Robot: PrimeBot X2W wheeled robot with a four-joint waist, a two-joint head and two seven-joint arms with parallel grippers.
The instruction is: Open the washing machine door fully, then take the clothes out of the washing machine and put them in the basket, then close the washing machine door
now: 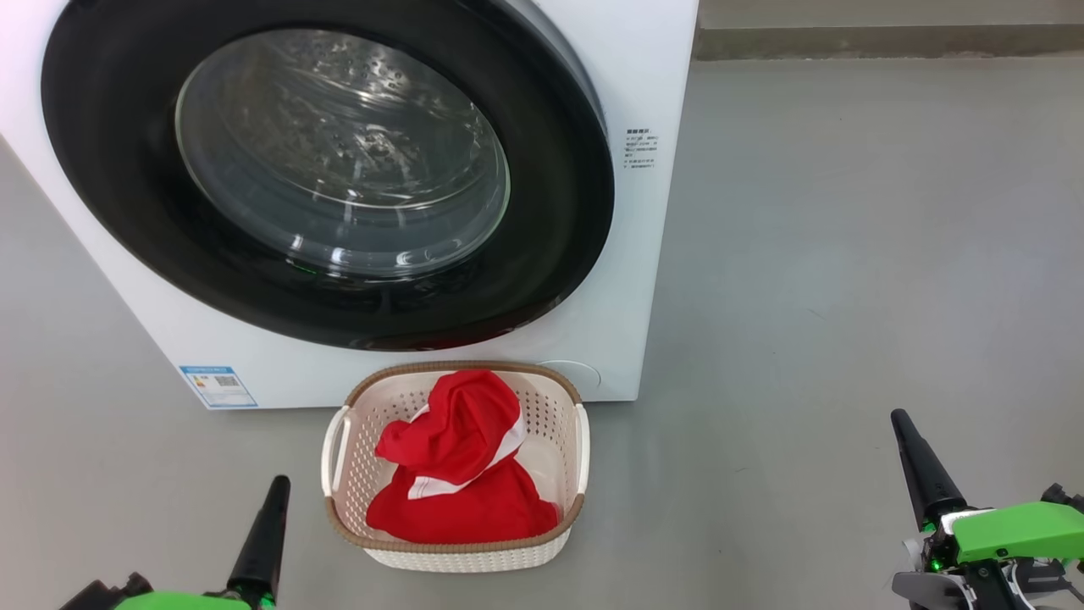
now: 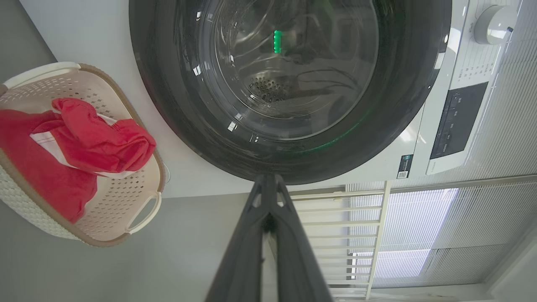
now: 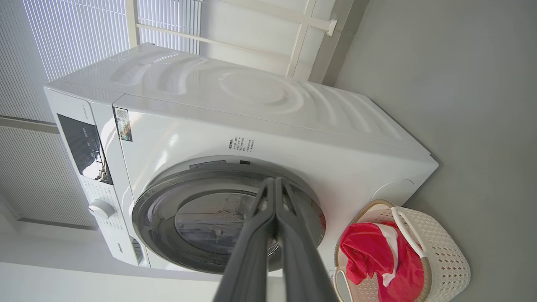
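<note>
Both claws sit low and well clear of everything, I'd guess because the job looks finished. The left gripper [image 1: 276,490] is pinched tight on nothing, and so is the right gripper [image 1: 903,428]. Between them, slightly ahead, the basket [image 1: 461,369] cradles the clothes [image 1: 461,457], a crumpled red heap with white trim. Beyond the fingertips the washing machine door [image 1: 559,212] looks shut against the washing machine [image 1: 644,254], its glass showing bare drum.

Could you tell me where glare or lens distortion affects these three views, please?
Head view: highlights streak the glass of the washing machine door. Left wrist view: a green reflection sits in that glass; the blinds are blown out. Right wrist view: the wide-angle lens bows the edges of the washing machine.
</note>
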